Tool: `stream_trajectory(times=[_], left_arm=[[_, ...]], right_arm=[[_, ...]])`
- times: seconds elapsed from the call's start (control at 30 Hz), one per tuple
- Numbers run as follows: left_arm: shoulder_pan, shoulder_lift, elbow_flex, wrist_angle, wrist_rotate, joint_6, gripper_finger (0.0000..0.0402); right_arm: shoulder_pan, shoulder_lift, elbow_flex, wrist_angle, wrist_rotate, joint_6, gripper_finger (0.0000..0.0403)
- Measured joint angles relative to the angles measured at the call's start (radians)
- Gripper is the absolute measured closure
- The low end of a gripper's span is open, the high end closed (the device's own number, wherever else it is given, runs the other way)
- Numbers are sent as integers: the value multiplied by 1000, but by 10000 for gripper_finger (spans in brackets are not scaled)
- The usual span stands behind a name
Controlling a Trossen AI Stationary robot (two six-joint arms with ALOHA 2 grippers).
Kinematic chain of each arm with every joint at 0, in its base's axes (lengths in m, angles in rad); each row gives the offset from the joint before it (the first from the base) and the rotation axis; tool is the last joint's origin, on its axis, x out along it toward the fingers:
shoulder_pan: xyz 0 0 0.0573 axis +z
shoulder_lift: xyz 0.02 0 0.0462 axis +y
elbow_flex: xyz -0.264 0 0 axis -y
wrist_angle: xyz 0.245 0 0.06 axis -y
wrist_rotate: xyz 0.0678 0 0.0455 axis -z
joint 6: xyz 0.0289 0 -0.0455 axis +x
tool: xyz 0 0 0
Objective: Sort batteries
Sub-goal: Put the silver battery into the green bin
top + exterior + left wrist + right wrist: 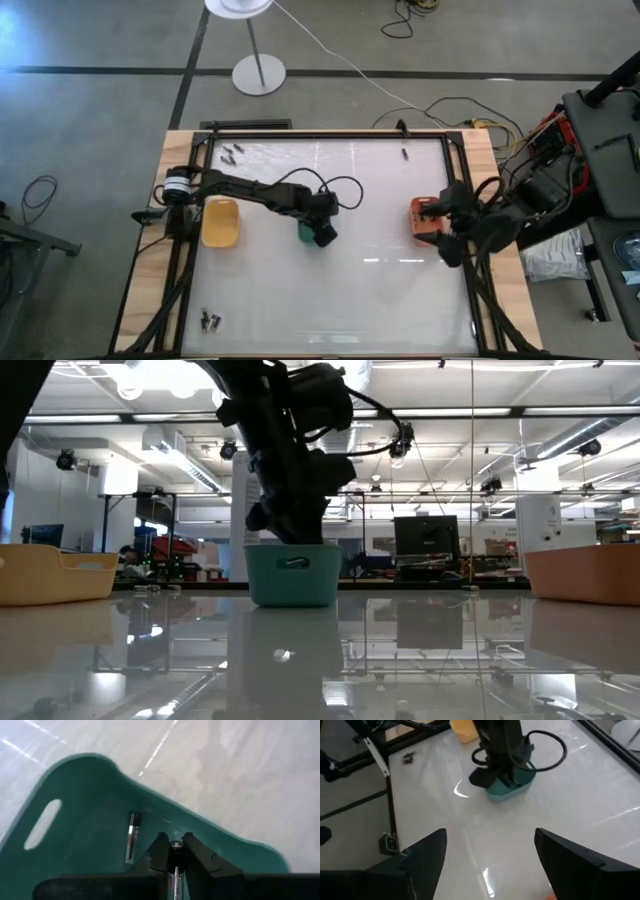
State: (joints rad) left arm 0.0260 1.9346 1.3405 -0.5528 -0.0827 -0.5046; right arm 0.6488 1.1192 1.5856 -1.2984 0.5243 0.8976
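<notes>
- Table (380,290): glossy white top in a dark frame. A lamp base (258,74) and cables lie on the floor beyond the far edge.
- Left arm: reaches from the left side across to mid-table, hanging over the green tray and hiding most of it from above.
- Right arm: folded at the right edge, beside the orange tray.
- Yellow tray (220,222): left side, just beside the left arm's base.
- Orange tray (424,218): right side, partly covered by the right arm.
- Green tray (318,235): mid-table, under the left gripper. Two silver batteries lie on its floor.
- Left gripper (174,845): inside the green tray, fingers shut, holding nothing.
- Right gripper (490,851): fingers spread wide, nothing between them, aimed across the table toward the green tray.
- Loose batteries: a cluster at the far left corner (232,153), a pair at the near left corner (210,321), one alone at the far edge (404,153).
</notes>
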Motion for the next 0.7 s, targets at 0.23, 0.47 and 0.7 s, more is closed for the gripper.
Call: stream_trajectory(times=[0.23, 0.47, 0.7], left_arm=[[22, 5, -9, -55, 20, 103, 387], [50, 16, -58, 82, 13, 193, 387], [59, 55, -77, 116, 60, 285, 387]], right_arm=[[1, 7, -13, -57, 8, -2, 98], [-1, 33, -27, -57, -17, 130, 87], [-5, 72, -33, -57, -60, 342, 93]])
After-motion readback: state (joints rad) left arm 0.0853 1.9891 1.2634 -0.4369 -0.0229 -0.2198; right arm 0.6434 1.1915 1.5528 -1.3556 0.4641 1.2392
